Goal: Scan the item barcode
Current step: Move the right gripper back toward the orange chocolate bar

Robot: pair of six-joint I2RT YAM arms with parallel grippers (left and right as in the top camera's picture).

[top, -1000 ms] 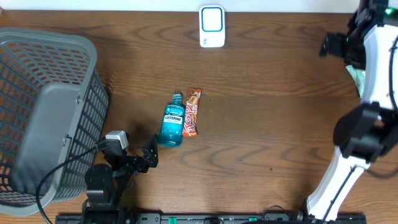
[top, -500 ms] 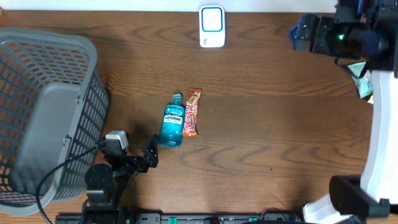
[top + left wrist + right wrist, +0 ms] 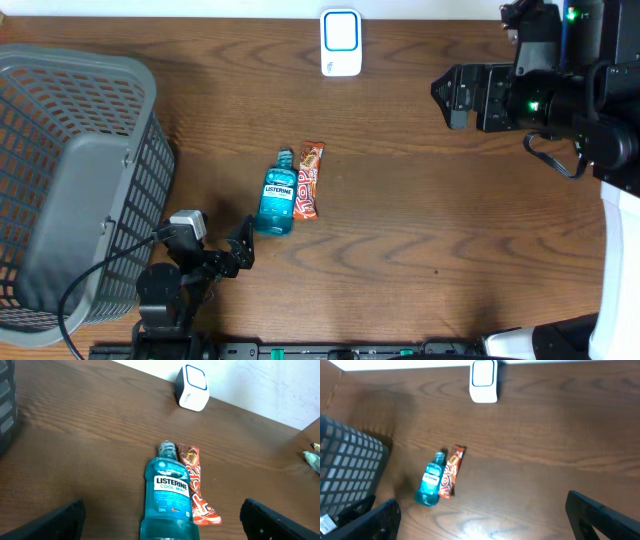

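Above table (image 3: 420, 200), both arms' fingers (image 3: 65, 517) spread wide, empty; mouthwash bottle (image 3: 167, 495) untouched.

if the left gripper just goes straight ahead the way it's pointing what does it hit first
Nothing close by if it is high enough to pass above the Listerine bottle, otherwise that bottle, which lies centred between the open left gripper fingers, base nearest. The snack bar lies against its right side. Height above the table is unclear.

Table (image 3: 420, 220): bottle (image 3: 277, 195), bar (image 3: 309, 180), scanner (image 3: 341, 42), basket (image 3: 70, 180)
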